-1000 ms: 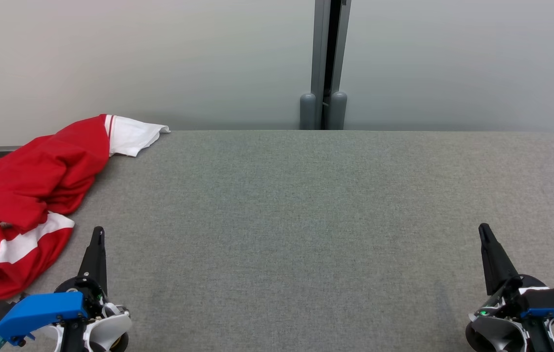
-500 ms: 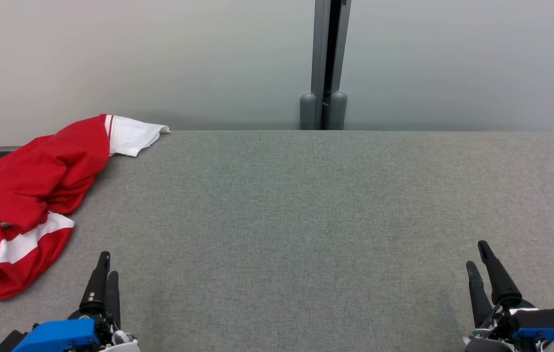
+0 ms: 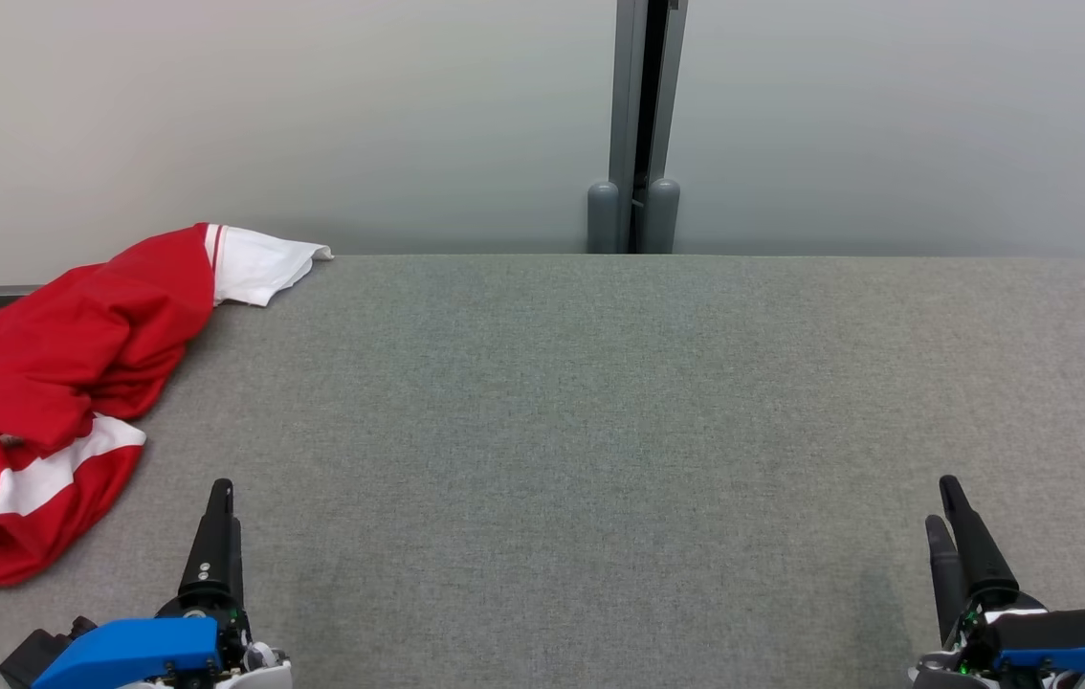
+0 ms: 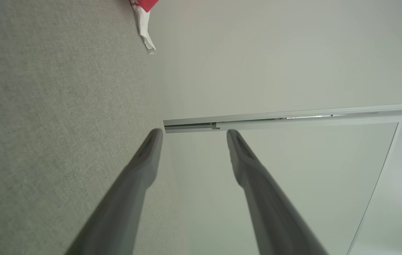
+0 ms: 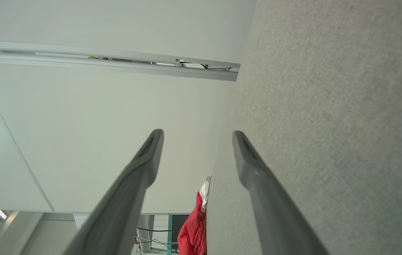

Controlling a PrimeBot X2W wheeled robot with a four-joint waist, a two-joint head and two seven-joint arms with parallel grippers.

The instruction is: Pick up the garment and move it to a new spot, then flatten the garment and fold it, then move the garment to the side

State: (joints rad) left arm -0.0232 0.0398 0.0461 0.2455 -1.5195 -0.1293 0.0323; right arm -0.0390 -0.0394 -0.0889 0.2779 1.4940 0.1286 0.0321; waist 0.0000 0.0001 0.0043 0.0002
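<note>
Left claw (image 3: 225,502) and right claw (image 3: 941,501) spread, empty, seemingly poised for pickup; crumpled garment (image 3: 74,354) lies ahead-left of left claw on counter (image 3: 600,402).

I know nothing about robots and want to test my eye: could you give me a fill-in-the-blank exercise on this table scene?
1. The crumpled garment is white and ____.
2. It lies on the grey table, toward the robot's ____.
3. The left fingers and right fingers are ____, not shut.
Missing words: red; left; open.
</note>
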